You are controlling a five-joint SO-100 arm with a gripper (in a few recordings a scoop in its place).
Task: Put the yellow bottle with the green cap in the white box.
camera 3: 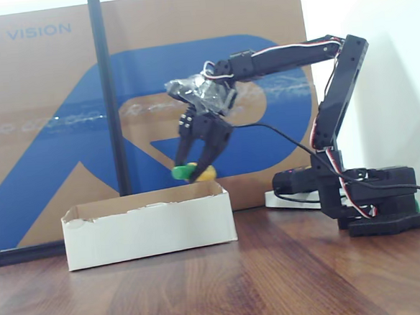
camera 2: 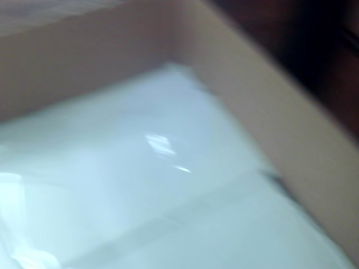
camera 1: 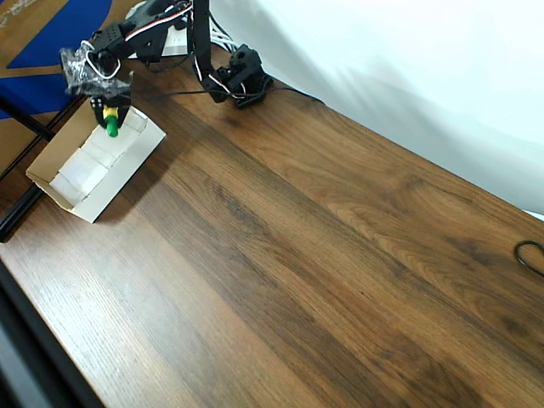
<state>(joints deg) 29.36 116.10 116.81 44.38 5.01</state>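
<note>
White box [camera 1: 95, 163] sits at the far left corner of the wooden table [camera 1: 323, 255] in the overhead view, open top, white walls, tan rim edges. Inside it in that view: pale folded flaps or dividers along the floor; no loose item made out among them. The wrist view looks down into the box [camera 2: 140, 185]: glossy white floor with a bright glare patch, tan inner wall rising at the right and top, all of it blurred.

Yellow bottle with the green cap [camera 3: 194, 172] is not in the box. It hangs above the box's right end in the fixed view, lying roughly sideways, green cap to the left, yellow body to the right, clear of the rim [camera 3: 148, 198]. In the overhead view the bottle [camera 1: 110, 118] is over the box's upper end, green cap pointing down-picture.

Gripper [camera 3: 199, 167] clenched on the bottle, 2 black fingers pinching it from above. In the overhead view the gripper [camera 1: 110, 111] points down over the box.

Behind the box stands a brown-and-blue carton [camera 3: 50, 140].
</note>
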